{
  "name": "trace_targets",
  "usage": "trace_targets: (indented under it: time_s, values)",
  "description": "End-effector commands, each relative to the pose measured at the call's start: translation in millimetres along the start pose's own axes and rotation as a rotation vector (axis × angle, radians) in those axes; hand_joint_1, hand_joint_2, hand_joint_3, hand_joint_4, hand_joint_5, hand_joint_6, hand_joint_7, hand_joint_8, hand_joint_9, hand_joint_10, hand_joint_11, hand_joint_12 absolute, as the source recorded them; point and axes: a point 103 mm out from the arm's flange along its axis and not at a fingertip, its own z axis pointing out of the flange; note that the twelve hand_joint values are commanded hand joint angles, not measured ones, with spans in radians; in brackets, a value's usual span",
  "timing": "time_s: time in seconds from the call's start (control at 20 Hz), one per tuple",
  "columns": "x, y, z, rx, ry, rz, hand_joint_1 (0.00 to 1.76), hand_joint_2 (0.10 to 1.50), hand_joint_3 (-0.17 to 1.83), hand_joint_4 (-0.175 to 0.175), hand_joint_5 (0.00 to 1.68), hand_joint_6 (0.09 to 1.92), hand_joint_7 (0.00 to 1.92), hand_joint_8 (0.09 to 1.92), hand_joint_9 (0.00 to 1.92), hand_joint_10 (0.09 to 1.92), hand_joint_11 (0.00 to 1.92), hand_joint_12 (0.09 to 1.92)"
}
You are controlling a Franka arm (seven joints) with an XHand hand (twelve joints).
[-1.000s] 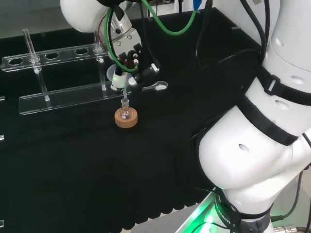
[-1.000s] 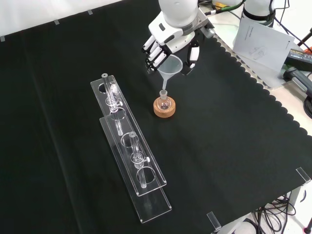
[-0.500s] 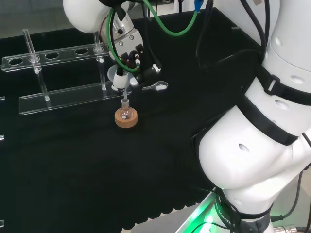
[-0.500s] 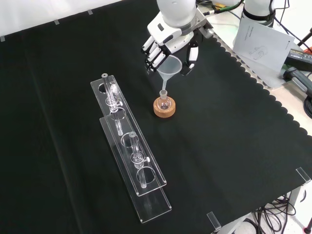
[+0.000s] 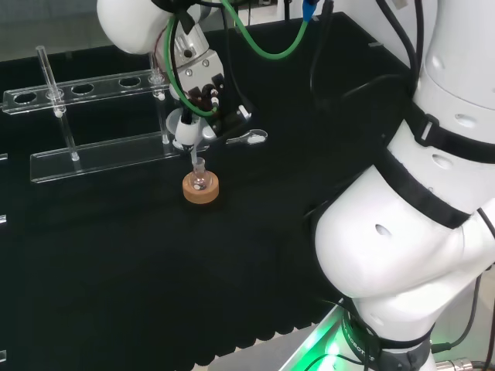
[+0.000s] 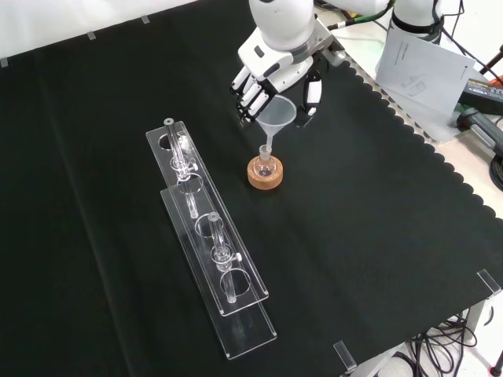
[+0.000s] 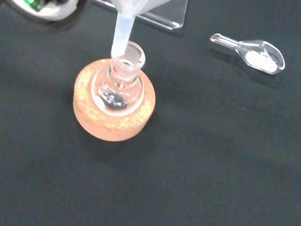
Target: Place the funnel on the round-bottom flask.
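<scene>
Lowered since a second ago: funnel [image 6: 277,115], pinched between curled fingers [image 6: 250,93] and thumb, stem pointing down below them, tip at mouth of round-bottom flask [image 6: 265,164].

The desk [image 6: 377,236] is covered in plain black cloth with a scalloped edge; the hand [image 6: 271,67] is white with black fingers [image 6: 246,93] banded in white; the funnel [image 6: 277,116] is milky, translucent white, its stem pale in the wrist view; the round-bottom flask [image 7: 118,84] is clear glass with a small red mark at the neck; its cork ring [image 7: 114,120] is light orange-brown, speckled; the racks [image 6: 212,259] are colourless clear plastic; the scoop [image 7: 249,49] is clear with white powder in its bowl; the arm's links [image 5: 418,232] are white with black straps; green cables [image 5: 263,42] loop above; a green glow shows at the arm's base [image 5: 332,344].
</scene>
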Motion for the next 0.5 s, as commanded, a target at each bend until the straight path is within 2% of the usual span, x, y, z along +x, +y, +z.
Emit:
trace_targets:
  time_s: [0.05, 0.3, 0.5]
  values:
    - [-0.7, 12.1, 8.3, -0.001, -0.034, 0.012, 0.83, 0.72, 0.62, -0.05, 0.6, 0.09, 0.56, 0.75, 0.88, 0.57, 0.47, 1.33]
    - [-2.9, 13.1, 9.7, 0.004, -0.028, 0.008, 0.83, 0.72, 0.62, -0.05, 0.6, 0.09, 0.56, 0.75, 0.88, 0.57, 0.47, 1.33]
    - [-3.0, 15.5, 11.2, 0.002, -0.02, -0.019, 0.83, 0.72, 0.62, -0.05, 0.6, 0.09, 0.56, 0.75, 0.88, 0.57, 0.47, 1.33]
